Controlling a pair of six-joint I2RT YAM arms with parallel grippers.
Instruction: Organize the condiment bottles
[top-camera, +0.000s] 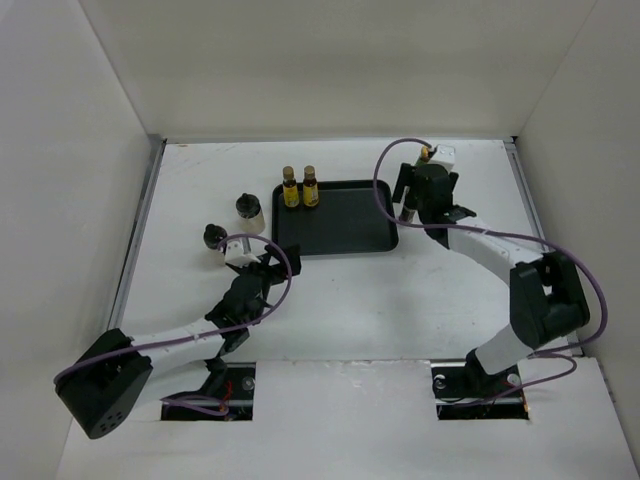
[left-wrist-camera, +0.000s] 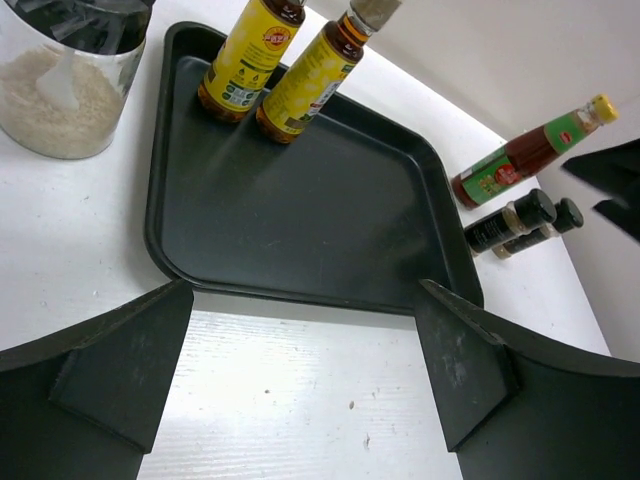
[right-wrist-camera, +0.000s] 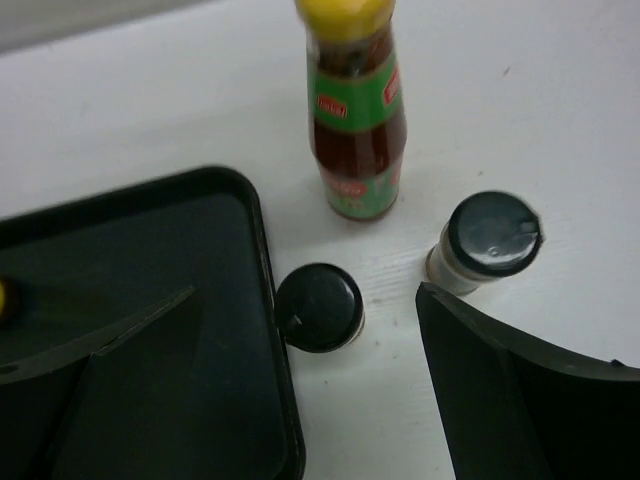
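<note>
Yellow-labelled bottles (left-wrist-camera: 240, 60) alone sit in your tray (top-camera: 350, 235); red sauce bottle (right-wrist-camera: 355, 120), black-capped shakers (right-wrist-camera: 318, 307) and cream jars (top-camera: 249, 213) wait outside; left claw (left-wrist-camera: 305, 295) and right claw (right-wrist-camera: 305, 295) gape empty.

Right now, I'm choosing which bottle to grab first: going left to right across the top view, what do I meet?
Cream jar → second cream jar → yellow-labelled bottle → second yellow-labelled bottle, the last two standing on the tray.
</note>
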